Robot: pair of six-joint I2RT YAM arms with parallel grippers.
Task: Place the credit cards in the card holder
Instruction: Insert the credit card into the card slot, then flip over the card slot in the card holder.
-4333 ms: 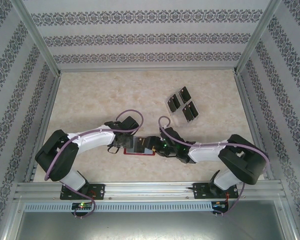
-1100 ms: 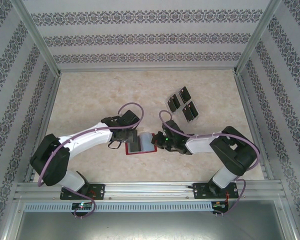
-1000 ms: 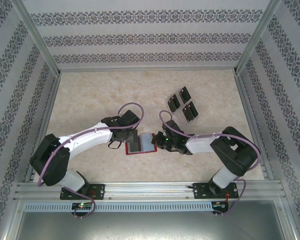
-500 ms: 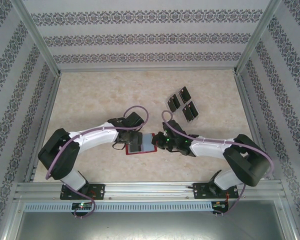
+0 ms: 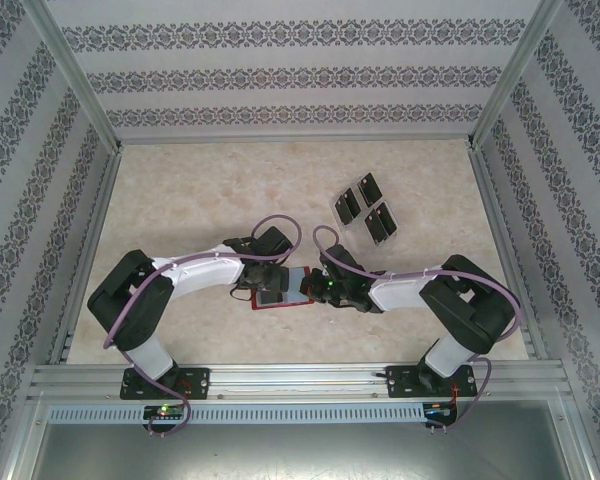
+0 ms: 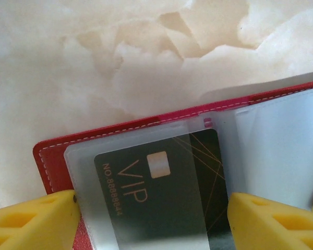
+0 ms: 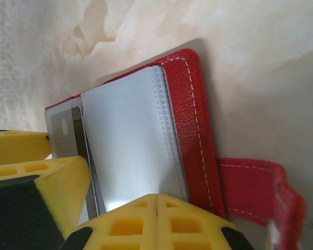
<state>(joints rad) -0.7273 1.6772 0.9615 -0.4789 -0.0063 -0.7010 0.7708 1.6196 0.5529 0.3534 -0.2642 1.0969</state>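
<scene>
My left gripper (image 6: pixel 151 229) stands wide, one yellow finger at each side of the card (image 6: pixel 161 203). The card lies under a frosted sleeve (image 6: pixel 81 166). The fingers (image 6: pixel 31 221) sit right against those edges, but I cannot tell whether they pinch or merely flank. The card, marked VIP with a gold chip, is mostly under the sleeve, with a darker strip on one side looking uncovered.

My right gripper (image 7: pixel 156 200) has its fingers pressed nearly together, seemingly with a thin edge of clear sleeve between them. Its tips are at the stack of clear sleeves (image 7: pixel 130 140) on the other half of the wallet (image 7: pixel 195 130), close to the snap tab (image 7: pixel 255 192). I judge it is pinning the wallet open and flat.

From above, both grippers meet over the wallet (image 5: pixel 285 304), which lies open on the table (image 5: pixel 180 200), between my arms and toward the near edge. More cards (image 5: pixel 380 222) stand in a clear rack (image 5: pixel 363 213), well apart toward the far right.

The step in hand looks like seating this one card in its pocket. I cannot tell whether it has bottomed out. Next I should slide it home along the sleeve, keeping it flat. My right gripper should hold the wallet steady meanwhile. Then the left jaws must come clear and lift straight, so the card is not dragged back out. After that comes the reach to the rack for another card.
</scene>
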